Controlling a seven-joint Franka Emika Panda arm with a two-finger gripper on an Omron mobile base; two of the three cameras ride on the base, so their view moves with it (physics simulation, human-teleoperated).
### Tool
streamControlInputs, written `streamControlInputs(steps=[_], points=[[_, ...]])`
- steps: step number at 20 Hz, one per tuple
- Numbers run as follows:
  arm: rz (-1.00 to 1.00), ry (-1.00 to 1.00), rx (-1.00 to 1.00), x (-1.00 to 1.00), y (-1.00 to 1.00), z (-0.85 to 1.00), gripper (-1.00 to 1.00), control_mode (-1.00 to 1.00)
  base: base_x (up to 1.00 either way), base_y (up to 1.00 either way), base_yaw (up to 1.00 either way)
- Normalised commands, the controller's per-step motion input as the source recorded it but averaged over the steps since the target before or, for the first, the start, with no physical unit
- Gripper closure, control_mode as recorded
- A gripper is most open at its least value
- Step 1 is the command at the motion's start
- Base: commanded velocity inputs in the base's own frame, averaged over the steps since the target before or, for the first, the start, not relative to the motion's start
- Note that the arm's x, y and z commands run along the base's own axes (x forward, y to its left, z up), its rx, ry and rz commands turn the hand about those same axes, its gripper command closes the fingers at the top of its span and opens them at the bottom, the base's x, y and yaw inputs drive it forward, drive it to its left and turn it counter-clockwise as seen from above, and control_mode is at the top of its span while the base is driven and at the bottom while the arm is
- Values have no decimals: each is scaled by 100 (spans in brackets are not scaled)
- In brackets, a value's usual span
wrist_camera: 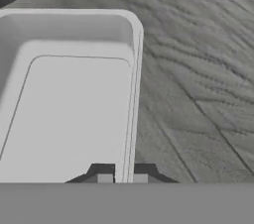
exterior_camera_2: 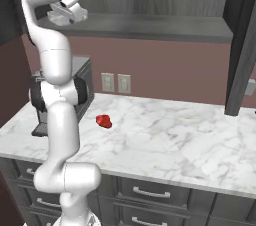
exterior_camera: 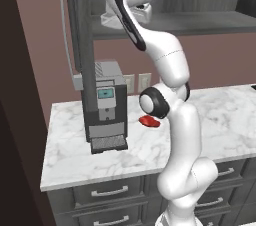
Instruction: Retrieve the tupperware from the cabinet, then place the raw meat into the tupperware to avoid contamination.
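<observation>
The shallow rectangular tupperware of whitish translucent plastic (wrist_camera: pixel 69 94) sits on the dark grey wood-grain shelf of the open wall cabinet (wrist_camera: pixel 198 69), and nothing lies inside it. In the hand view the two dark fingers (wrist_camera: pixel 104 177) stand one on each side of the container's right wall, close together and seemingly clamped on the rim, though their tips are mostly hidden. Below, the small flat oval lump of bright red raw meat (exterior_camera: pixel 149 121) lies on the white marbled table (exterior_camera: pixel 220 120), just beside the grey coffee machine (exterior_camera: pixel 106 105), well apart from the tupperware above.
</observation>
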Motion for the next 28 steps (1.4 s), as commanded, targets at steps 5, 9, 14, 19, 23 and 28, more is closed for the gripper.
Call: streamControlInputs(steps=[5, 9, 14, 19, 23, 28], points=[[-17, 0, -5, -23, -1, 10, 100, -100, 0, 0, 0], [-13, 1, -3, -55, -6, 24, 100, -100, 0, 0, 0], [-11, 12, 0, -62, -19, 13, 100, -100, 0, 0, 0], [-8, 8, 0, -72, -43, 4, 100, -100, 0, 0, 0], [-3, 7, 0, -88, -40, 13, 100, -100, 0, 0, 0], [0, 7, 0, -100, -37, 1, 100, -100, 0, 0, 0]])
